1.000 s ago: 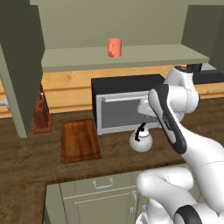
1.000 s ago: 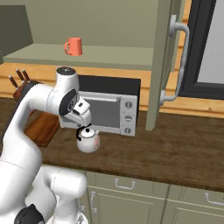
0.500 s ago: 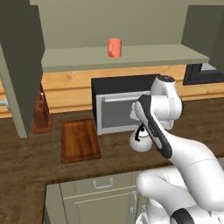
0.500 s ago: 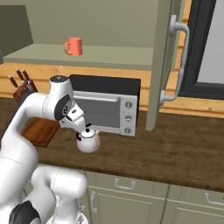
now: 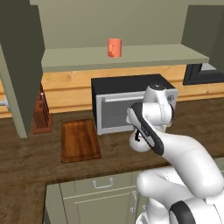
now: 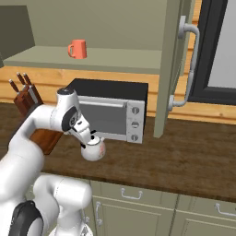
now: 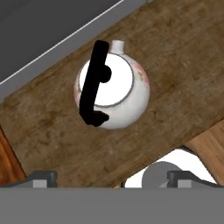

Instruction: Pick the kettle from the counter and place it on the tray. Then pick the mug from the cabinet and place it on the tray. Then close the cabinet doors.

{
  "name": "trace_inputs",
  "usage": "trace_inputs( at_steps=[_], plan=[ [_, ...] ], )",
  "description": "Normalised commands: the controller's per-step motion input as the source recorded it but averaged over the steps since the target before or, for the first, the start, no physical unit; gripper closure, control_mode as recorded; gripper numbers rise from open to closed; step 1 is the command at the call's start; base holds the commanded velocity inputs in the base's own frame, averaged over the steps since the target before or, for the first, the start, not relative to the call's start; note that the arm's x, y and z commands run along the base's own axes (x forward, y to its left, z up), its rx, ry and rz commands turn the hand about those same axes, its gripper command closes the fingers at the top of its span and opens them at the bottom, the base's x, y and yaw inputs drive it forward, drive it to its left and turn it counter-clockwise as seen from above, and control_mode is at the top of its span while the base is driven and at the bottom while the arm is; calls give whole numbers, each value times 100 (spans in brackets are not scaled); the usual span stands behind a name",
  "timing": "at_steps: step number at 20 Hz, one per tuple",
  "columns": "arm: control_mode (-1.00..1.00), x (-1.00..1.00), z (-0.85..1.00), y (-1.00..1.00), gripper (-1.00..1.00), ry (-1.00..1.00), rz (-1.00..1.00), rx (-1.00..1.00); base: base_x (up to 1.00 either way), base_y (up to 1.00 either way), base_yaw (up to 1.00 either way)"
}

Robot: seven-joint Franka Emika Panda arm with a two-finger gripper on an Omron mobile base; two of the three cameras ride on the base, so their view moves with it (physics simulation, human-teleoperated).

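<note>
The small silver-white kettle (image 7: pixel 111 92) with its black arched handle stands on the dark wood counter (image 6: pixel 184 156) in front of the oven. My gripper (image 7: pixel 111 179) hovers right above it, open, with nothing between its fingertips (image 7: pixel 41 177). From the right base view the gripper (image 6: pixel 90 138) sits just over the kettle (image 6: pixel 94 150). My arm partly hides the kettle (image 5: pixel 136 144) in the left base view. The reddish-brown tray (image 5: pixel 79 140) lies left of the oven. The orange-red mug (image 5: pixel 114 47) stands on the pale shelf of the open cabinet (image 5: pixel 131 57).
A black oven (image 5: pixel 118 105) with a grey door stands against the wall behind the kettle. A knife block (image 5: pixel 41 114) is left of the tray. The olive cabinet doors (image 6: pixel 173 69) (image 5: pixel 19 65) hang open on both sides. Low drawers (image 6: pixel 133 196) run under the counter edge.
My arm has lowered, bringing the open hand closer to the kettle. The kettle, mug and tray have not moved.
</note>
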Motion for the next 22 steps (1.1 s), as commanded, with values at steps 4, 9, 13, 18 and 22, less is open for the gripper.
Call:
trace_inputs(
  at_steps=[4, 9, 13, 18, 22],
  plan=[
    [-100, 34, -21, 0, -100, 0, 0, 0, 0, 0, 0],
    [-100, 29, -26, 0, -100, 1, 0, -6, 0, 0, 0],
    [-100, 33, -19, 0, -100, 0, 0, -8, 0, 0, 0],
    [-100, 24, -21, 0, -100, 0, 0, -9, 0, 0, 0],
    [-100, 16, -23, 0, -100, 0, 0, -3, 0, 0, 0]
  ],
)
